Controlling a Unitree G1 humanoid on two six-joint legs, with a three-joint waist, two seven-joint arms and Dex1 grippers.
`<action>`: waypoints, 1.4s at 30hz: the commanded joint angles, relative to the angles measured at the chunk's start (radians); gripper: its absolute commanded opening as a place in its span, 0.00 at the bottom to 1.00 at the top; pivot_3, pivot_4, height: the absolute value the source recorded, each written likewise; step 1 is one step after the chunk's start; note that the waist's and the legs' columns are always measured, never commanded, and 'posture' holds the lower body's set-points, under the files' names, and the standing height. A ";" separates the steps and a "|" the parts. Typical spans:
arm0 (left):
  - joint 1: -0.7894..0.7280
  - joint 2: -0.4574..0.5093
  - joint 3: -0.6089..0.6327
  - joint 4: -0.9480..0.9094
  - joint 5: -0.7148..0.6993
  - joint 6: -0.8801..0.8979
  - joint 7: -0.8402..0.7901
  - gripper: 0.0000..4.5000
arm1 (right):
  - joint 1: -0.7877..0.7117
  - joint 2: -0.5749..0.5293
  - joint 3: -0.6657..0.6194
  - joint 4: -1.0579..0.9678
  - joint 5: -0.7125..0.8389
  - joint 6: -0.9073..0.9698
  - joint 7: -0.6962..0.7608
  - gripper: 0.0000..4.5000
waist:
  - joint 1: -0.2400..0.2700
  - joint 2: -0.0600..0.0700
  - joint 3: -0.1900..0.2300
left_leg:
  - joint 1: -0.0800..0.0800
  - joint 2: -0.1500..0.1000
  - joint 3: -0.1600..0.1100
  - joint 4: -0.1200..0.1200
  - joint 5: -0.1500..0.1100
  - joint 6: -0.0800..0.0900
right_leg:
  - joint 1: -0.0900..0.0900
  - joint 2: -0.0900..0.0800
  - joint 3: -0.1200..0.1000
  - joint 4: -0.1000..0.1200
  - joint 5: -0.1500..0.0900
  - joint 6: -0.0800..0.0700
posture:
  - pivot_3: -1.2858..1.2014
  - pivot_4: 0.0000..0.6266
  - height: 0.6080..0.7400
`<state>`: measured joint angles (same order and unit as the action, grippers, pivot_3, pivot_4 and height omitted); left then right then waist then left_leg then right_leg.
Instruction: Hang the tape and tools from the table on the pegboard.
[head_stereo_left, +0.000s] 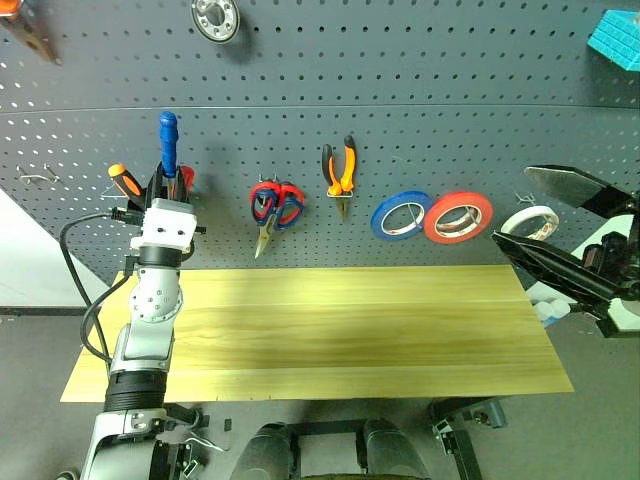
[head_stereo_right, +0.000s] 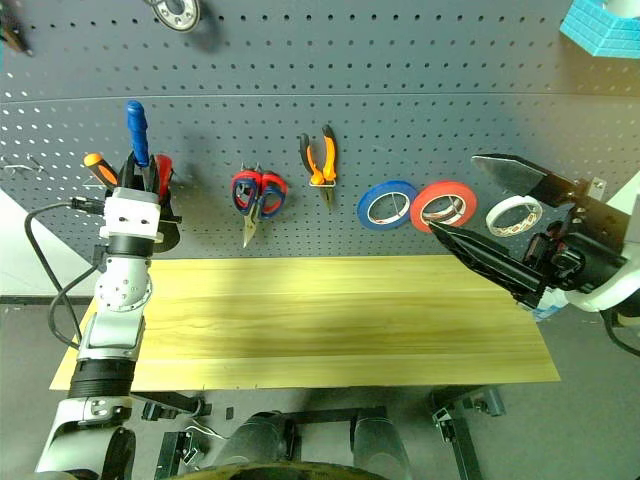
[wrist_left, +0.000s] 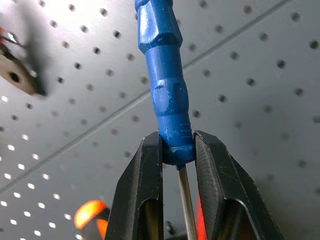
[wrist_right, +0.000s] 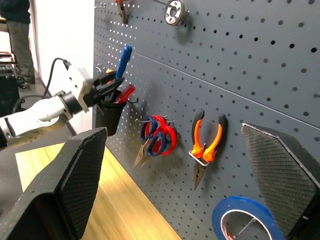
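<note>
My left gripper (head_stereo_left: 167, 180) is shut on the lower end of the blue-handled screwdriver (head_stereo_left: 167, 138), which stands upright with its shaft (wrist_left: 186, 205) pointing down toward a black cup (wrist_right: 109, 112) on the pegboard (head_stereo_left: 450, 90). The pliers (head_stereo_left: 339, 170), the scissors (head_stereo_left: 272, 207) and the red-orange tape (head_stereo_left: 458, 217) hang on pegboard hooks. My right gripper (head_stereo_left: 512, 205) is open and holds nothing, raised off the right end of the table (head_stereo_left: 320, 330), in front of the tape rolls.
The black cup holds an orange-handled screwdriver (head_stereo_left: 124, 180) and a red one (head_stereo_left: 184, 180). A blue roll (head_stereo_left: 401, 215) and a white roll (head_stereo_left: 530, 221) flank the red-orange tape. A metal ring (head_stereo_left: 215, 17) and a teal block (head_stereo_left: 615, 38) hang higher up. A person (wrist_right: 17, 30) stands far off.
</note>
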<state>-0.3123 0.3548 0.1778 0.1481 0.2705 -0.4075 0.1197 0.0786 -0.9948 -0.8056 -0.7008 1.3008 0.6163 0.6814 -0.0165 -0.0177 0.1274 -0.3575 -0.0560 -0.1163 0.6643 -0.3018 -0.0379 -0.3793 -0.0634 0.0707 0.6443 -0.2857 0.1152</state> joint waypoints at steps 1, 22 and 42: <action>-0.002 -0.004 0.005 -0.030 -0.012 -0.014 0.018 0.12 | -0.021 -0.029 -0.049 -0.003 0.040 0.010 -0.012 1.00 | -0.002 0.000 0.005 | 0.000 0.000 0.000 0.000 0.000 0.000 | 0.000 0.000 0.000 0.000 0.000 0.000 | 0.46 0.22 0.88; 0.095 -0.023 0.012 -0.139 0.006 0.057 0.038 0.12 | -0.126 -0.006 0.291 -0.136 0.030 0.005 -0.152 1.00 | -0.001 -0.001 0.017 | -0.016 0.000 0.000 0.000 0.000 0.001 | -0.017 -0.001 0.000 0.001 0.000 0.000 | 0.46 0.25 0.88; 0.143 -0.034 0.030 -0.203 0.038 0.086 0.100 0.64 | -0.143 0.021 0.396 -0.094 -0.108 0.004 -0.105 1.00 | -0.001 -0.001 0.034 | -0.017 0.000 0.000 -0.001 0.000 0.001 | -0.018 -0.001 0.000 0.000 0.000 0.000 | 0.46 0.25 0.88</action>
<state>-0.1706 0.3113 0.1918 -0.0069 0.2963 -0.3146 0.2064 -0.0483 -0.9801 -0.4055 -0.7961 1.1990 0.6334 0.5696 -0.0179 -0.0188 0.1616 -0.3745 -0.0560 -0.1162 0.6636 -0.3022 -0.0374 -0.3969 -0.0645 0.0711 0.6444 -0.2856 0.1154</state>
